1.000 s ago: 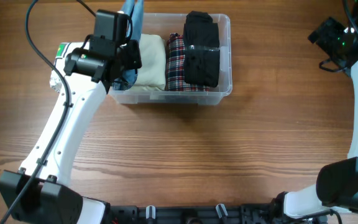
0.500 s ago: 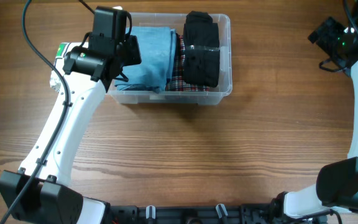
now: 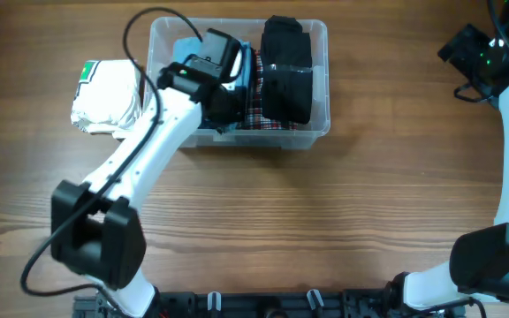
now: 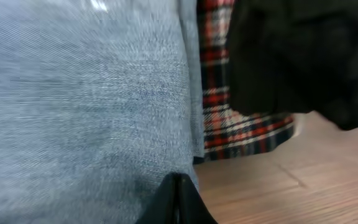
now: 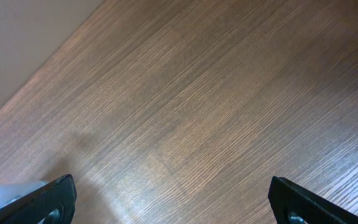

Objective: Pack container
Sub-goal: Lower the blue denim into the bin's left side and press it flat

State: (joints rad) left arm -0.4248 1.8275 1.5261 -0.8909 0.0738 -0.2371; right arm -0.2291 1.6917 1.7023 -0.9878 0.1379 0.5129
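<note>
While over container (image 3: 322,81), left end effector (image 4: 176,200).

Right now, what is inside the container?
The container holds a denim garment, a plaid garment and a black garment. The left arm covers part of the denim; anything beneath is hidden.

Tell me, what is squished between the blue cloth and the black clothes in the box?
In the container, a red checked cloth sits between the blue cloth and the black clothes; the left wrist view shows it best.

Top-down over container (image 3: 281,139); left wrist close-up
</note>
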